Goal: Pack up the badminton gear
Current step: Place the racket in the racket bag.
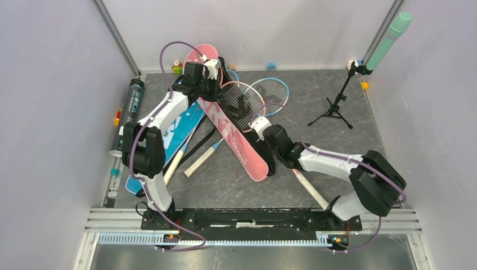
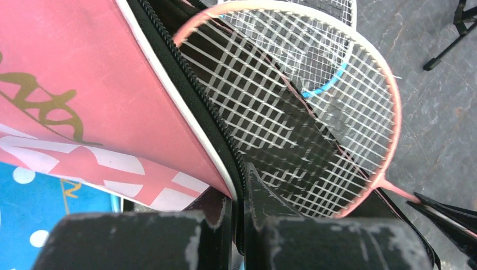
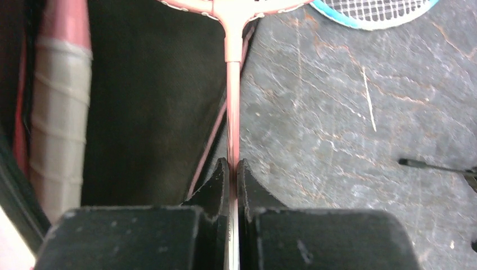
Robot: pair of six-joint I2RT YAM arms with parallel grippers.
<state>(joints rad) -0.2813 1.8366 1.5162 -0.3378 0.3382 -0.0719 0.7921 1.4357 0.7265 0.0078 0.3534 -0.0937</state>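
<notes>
Along the table's left edge lies the dark tube [image 1: 128,115], with the blue racket bag [image 1: 183,129] beside it. Toward the far edge, the left gripper [image 2: 239,177] is clamped on the zipper edge of the pink racket bag [image 2: 84,84], soft fabric that will likely sag unless held open. The pink racket [image 2: 315,101], light with a thin, stiff shaft and delicate strings, lies half over the bag's mouth. The right gripper [image 3: 232,169] pinches that shaft, a sensible hold. Inside the bag there seems to be a wrapped handle [image 3: 59,112].
</notes>
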